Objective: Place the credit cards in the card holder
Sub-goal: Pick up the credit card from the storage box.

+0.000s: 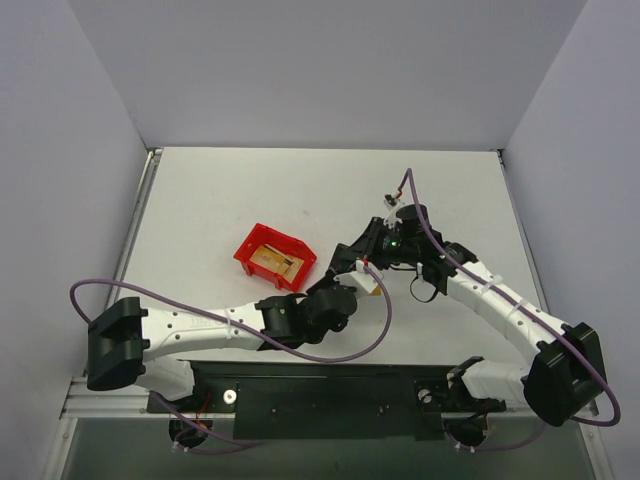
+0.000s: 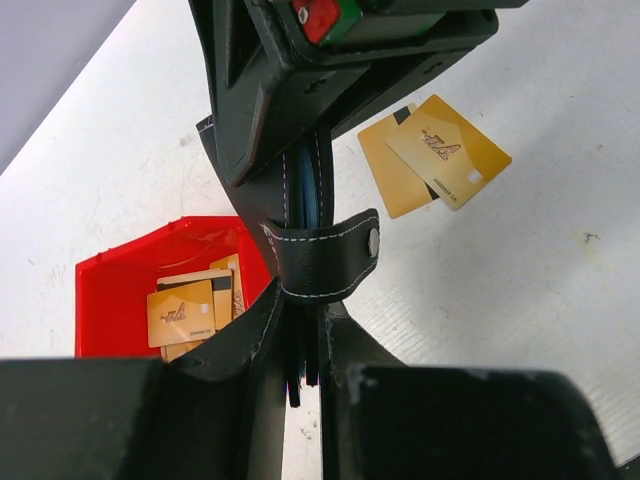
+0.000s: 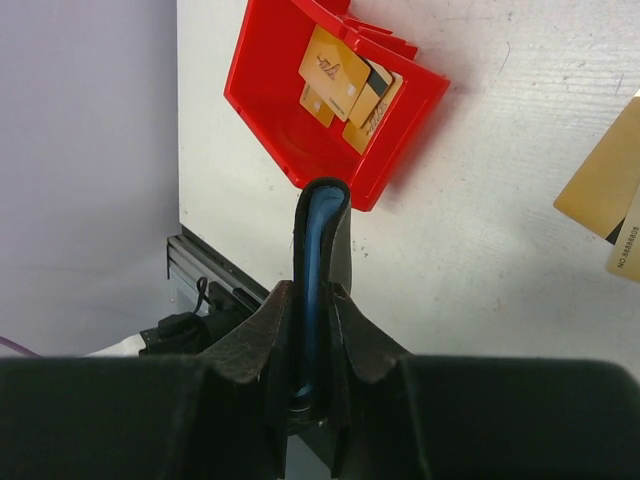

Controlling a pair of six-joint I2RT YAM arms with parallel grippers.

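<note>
Now your left end effector (image 2: 300, 375) and right end effector (image 3: 312, 345) both clamp the black folding wallet (image 2: 322, 257), two gold-tan cards (image 2: 437, 152) lying nearby.

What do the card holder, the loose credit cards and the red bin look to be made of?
Card holder: probably leather or imitation leather; matte black, with pale stitching along the strap edges and a metal-looking stud.
Credit cards: likely plastic; smooth gold-tan faces with printed marks, lying stiff and flat.
Red bin: apparently moulded plastic; slightly glossy, uniform colour, thin walls.
</note>
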